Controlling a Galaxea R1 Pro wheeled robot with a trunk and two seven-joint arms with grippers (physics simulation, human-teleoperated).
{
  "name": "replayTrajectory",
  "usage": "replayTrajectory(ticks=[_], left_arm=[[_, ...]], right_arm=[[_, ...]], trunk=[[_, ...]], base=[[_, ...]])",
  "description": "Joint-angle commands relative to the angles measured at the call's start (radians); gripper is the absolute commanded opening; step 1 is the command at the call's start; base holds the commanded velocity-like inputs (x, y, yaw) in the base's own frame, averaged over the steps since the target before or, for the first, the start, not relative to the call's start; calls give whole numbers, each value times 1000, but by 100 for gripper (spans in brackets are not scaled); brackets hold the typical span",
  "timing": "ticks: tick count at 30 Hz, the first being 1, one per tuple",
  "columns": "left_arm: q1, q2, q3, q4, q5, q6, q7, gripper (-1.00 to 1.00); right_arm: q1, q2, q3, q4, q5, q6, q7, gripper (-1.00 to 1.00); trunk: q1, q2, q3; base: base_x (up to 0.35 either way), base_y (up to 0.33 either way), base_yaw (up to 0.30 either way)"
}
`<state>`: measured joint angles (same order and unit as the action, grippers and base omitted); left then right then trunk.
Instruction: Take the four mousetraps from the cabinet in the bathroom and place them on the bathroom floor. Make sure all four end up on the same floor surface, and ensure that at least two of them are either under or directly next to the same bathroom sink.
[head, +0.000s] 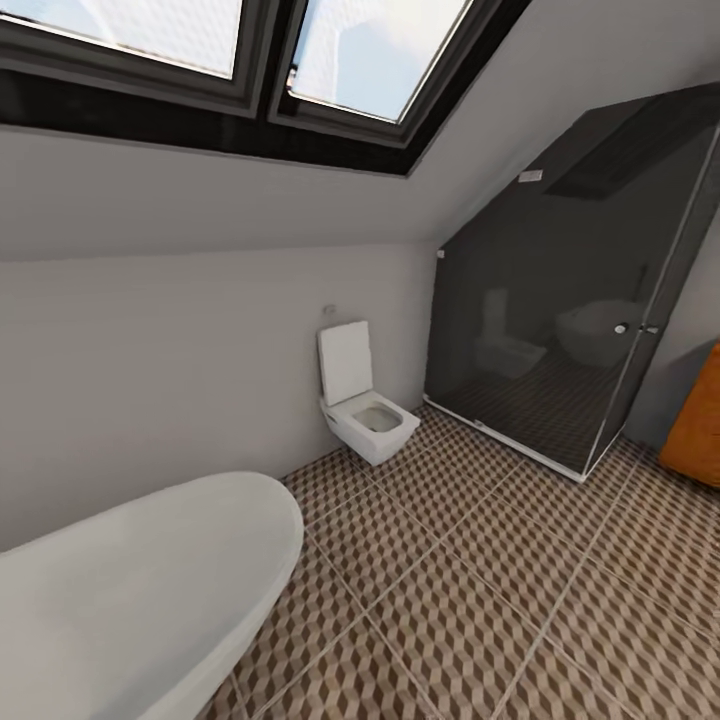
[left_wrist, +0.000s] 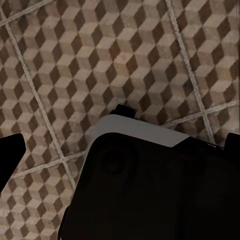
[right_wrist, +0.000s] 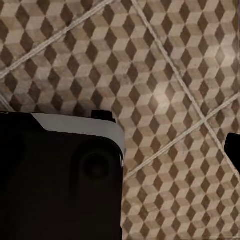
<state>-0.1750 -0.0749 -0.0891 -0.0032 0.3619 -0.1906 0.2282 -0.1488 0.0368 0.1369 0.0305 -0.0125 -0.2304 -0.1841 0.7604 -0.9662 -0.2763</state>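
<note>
- The bathroom floor (head: 470, 600), tiled in a brown, beige and white cube pattern with pale grout lines, is seen spreading from the bathtub to the shower.
- An orange-brown slice of the cabinet (head: 700, 425) is seen at the right edge of the head view, beside the dark glass shower (head: 570, 300).
- A white toilet (head: 365, 410) with its lid raised is mounted on the far wall, between the bathtub (head: 130, 590) and the shower.
- A wide stretch of bare tile is left open between bathtub, toilet and shower.
- In the left wrist view, a dark body with a pale upper edge (left_wrist: 150, 190) is seen above the tiles (left_wrist: 100, 60).
- The same kind of dark body (right_wrist: 60, 180) is seen over the tiles (right_wrist: 165, 75) in the right wrist view.
- Whether either hand is open or closed cannot be told.
</note>
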Motion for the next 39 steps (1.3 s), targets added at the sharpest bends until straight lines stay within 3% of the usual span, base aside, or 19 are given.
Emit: replayTrajectory(ticks=[1, 39], left_arm=[[-1, 0, -9, 0, 8, -3, 3, 100], [0, -1, -9, 0, 8, -3, 3, 100]], right_arm=[[-2, 1, 7, 3, -1, -4, -5, 100], [-2, 0, 7, 3, -1, -4, -3, 100]], trunk=[[0, -1, -1], [0, -1, -1]], base=[[0, 0, -252], [0, 0, -254]])
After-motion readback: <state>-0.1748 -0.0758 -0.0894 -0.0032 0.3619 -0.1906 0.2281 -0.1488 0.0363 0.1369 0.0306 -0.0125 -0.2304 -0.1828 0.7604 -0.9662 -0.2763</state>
